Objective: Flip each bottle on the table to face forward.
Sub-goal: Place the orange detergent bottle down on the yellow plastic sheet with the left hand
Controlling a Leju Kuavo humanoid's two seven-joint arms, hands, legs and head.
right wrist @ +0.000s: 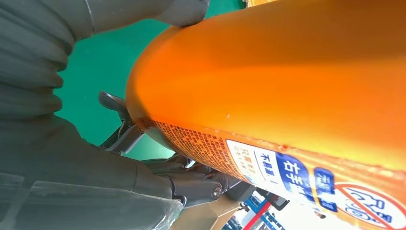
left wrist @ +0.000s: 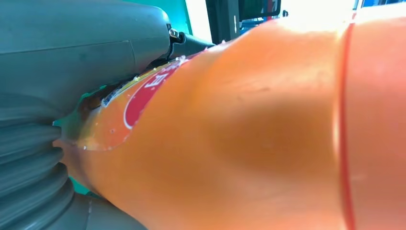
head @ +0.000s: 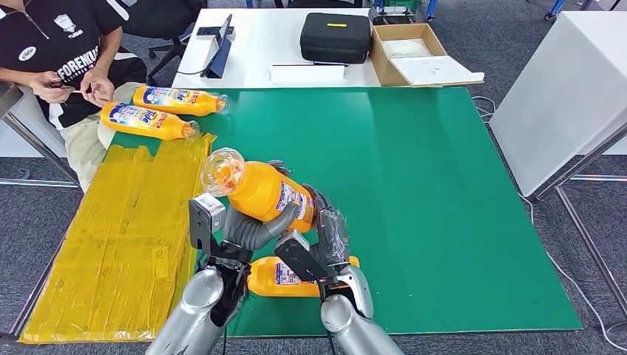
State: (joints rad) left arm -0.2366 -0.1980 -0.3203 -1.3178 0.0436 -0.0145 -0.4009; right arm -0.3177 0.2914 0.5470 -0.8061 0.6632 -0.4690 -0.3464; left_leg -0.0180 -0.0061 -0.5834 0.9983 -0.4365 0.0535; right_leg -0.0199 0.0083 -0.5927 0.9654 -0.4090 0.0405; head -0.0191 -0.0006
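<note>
The orange bottle (head: 268, 194), gripped by left hand (head: 248, 231) and right hand (head: 325, 233), lies cap far-left, base near-right.

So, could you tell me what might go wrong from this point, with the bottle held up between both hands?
1. The lifted bottle is held off the table by the left hand and right hand; if the hand-over is mistimed it could slip and fall.
2. Another bottle lies on the green table directly below, so a drop, or the arms coming down, might knock it.
3. The bottle's clear cap points up and away, so the turn may end with the wrong side showing.
</note>
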